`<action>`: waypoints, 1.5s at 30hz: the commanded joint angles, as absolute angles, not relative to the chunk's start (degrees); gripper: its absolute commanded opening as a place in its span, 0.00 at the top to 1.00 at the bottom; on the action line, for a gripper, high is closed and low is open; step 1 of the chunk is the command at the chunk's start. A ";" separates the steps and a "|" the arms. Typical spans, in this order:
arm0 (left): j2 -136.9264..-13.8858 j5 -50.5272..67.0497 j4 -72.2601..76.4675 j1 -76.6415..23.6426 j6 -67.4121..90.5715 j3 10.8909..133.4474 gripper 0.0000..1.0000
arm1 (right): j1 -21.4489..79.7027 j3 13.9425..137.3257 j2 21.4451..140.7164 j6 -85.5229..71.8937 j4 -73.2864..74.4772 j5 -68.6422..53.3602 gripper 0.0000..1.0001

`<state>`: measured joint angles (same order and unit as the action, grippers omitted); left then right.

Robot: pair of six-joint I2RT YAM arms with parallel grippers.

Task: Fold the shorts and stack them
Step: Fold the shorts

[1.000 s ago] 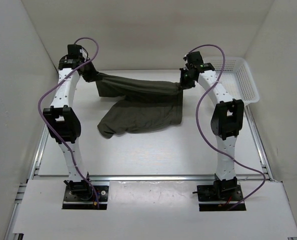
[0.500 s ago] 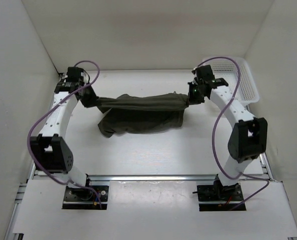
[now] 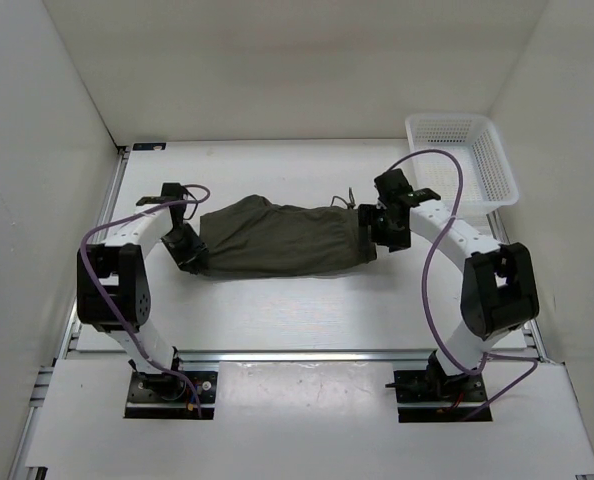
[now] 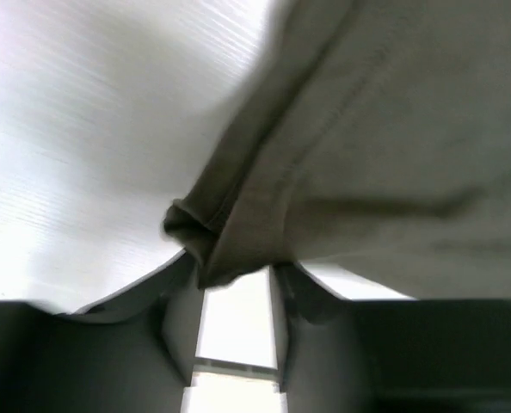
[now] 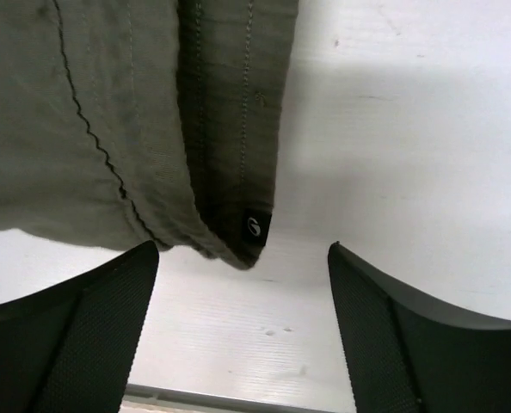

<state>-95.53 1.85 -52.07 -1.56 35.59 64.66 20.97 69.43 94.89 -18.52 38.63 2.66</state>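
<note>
Shorts: The dark olive-green soft fabric shorts (image 3: 282, 238) lay flat about the middle of the white table (image 3: 277, 310), doubled over into one long band.
Long axis: It ran from the table's left edge toward its right edge, roughly parallel to the near edge.
Left tool: My left tool (image 3: 189, 252) sat low at the band's left end. In its wrist view the fingers stood partly open with a bunched corner of cloth at their tips, so I read it as letting go of the shorts.
Right tool: My right tool (image 3: 375, 225) sat at the right end with its fingers spread wide, grasping nothing. The hem corner with a small black tag (image 5: 255, 225) lay just ahead of the fingertips, between them but apart from both.
Nearer arm: Each arm was at its own end, and neither was nearer the middle.
Basket: A white mesh plastic basket (image 3: 477, 160) stood in the far right corner, apart from the shorts and on the right arm's side.
Step, as I judged it: The lengthwise fold looked laid down and a crosswise fold was due, carrying one end along the long axis onto the other.
What it called for: The right tool needed to advance toward the left edge and close on its corner first.
Risk: Soft cloth could drag and undo the fold.
</note>
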 commanded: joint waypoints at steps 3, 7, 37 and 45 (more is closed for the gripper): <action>-93.96 -1.24 -51.59 -1.41 35.68 66.53 0.43 | 19.43 69.44 88.69 -18.72 38.85 4.76 0.08; -90.89 -0.70 -52.12 -0.88 37.00 64.61 0.15 | 16.27 66.80 86.23 -20.82 37.46 -0.69 0.07; -108.81 4.05 -51.14 -2.02 35.95 84.88 0.90 | 17.31 70.97 105.38 -31.22 17.55 -14.07 0.99; -109.95 4.91 -63.45 1.75 34.89 115.62 0.90 | 13.54 99.82 105.38 -25.05 33.56 -10.28 0.99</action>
